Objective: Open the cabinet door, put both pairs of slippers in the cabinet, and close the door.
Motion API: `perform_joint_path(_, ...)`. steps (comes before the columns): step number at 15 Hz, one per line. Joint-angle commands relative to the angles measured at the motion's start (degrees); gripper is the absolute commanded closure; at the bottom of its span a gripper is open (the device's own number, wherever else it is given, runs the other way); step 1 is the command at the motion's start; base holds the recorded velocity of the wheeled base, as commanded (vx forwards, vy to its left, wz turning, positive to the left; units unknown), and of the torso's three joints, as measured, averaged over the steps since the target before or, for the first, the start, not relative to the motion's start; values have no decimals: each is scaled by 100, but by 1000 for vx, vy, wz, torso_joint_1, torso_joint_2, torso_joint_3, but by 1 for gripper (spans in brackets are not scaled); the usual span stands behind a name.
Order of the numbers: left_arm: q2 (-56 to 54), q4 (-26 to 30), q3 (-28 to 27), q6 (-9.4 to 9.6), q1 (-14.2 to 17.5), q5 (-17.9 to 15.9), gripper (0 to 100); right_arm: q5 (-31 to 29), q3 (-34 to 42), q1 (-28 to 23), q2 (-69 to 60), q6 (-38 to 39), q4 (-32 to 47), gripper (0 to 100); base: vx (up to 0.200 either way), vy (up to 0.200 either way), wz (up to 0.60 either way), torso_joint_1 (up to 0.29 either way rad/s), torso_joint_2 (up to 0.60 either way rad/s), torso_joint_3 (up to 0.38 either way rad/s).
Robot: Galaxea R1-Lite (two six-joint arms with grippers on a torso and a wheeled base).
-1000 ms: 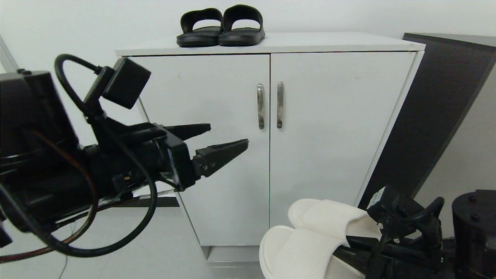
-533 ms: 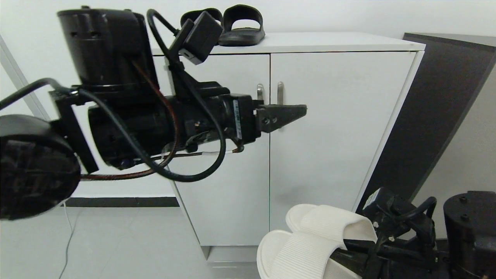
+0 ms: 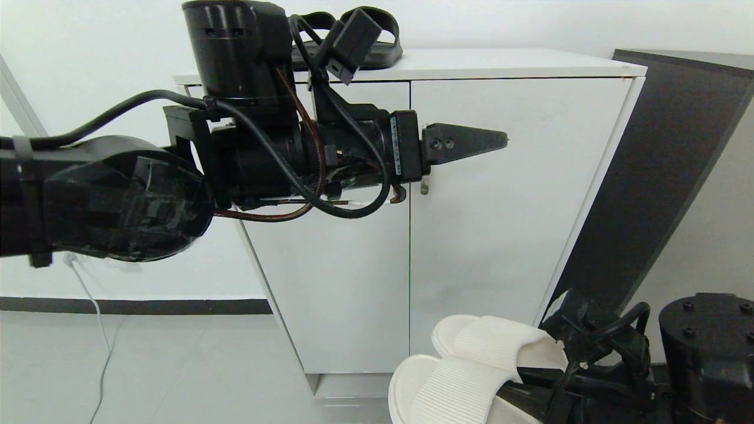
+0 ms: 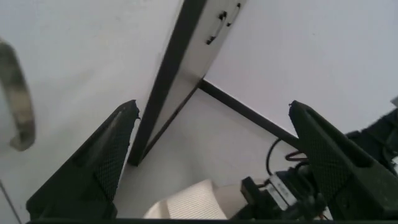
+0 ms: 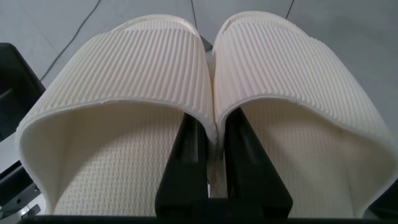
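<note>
Left end effector (image 3: 498,140) is up at handle height in front of the white two-door cabinet (image 3: 500,235), pointing across the door seam toward the right door. Fingers spread wide, nothing between them. The wrist view has one curved metal door handle (image 4: 15,99) just outside one finger, not gripped. Both doors are closed.

Pair of black slide slippers (image 3: 380,58) sits on the cabinet top, toward its left half, partly hidden behind the left arm.

Right end effector (image 5: 212,155) is low, in front of the cabinet's right door near the bottom. It is clamped on the pair of white ribbed slippers (image 3: 465,377): both fingers sit in the gap between the two, pinching the adjacent inner strap walls together. Slippers are side by side, touching, toes pointing away from the wrist, off the grey floor (image 3: 177,365).

Dark grey panel (image 3: 665,176) leans just beside the cabinet's right side. Thin cable (image 3: 97,330) hangs to the floor on the left.
</note>
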Motion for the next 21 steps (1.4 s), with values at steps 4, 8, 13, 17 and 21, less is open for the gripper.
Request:
perform_joint_path(4, 193, 17, -63, 4, 181, 210, 0, -1, -20, 2, 63, -12, -1, 100, 0, 0, 0, 0, 0, 0)
perform_joint_path(8, 334, -1, -72, 21, 216, 694, 0, -10, -20, 2, 46, -12, -1, 100, 0, 0, 0, 0, 0, 0)
perform_joint_path(13, 334, 17, -107, 65, 357, 782, 0, -10, -20, 2, 55, -12, -1, 100, 0, 0, 0, 0, 0, 0)
perform_joint_path(17, 589, 17, -336, 83, 383, 1010, 0, -1, -3, 2, 55, -12, -1, 100, 0, 0, 0, 0, 0, 0)
perform_joint_path(21, 896, 148, -705, 109, 374, 1168, 0, -1, 6, 2, 63, -12, -1, 100, 0, 0, 0, 0, 0, 0)
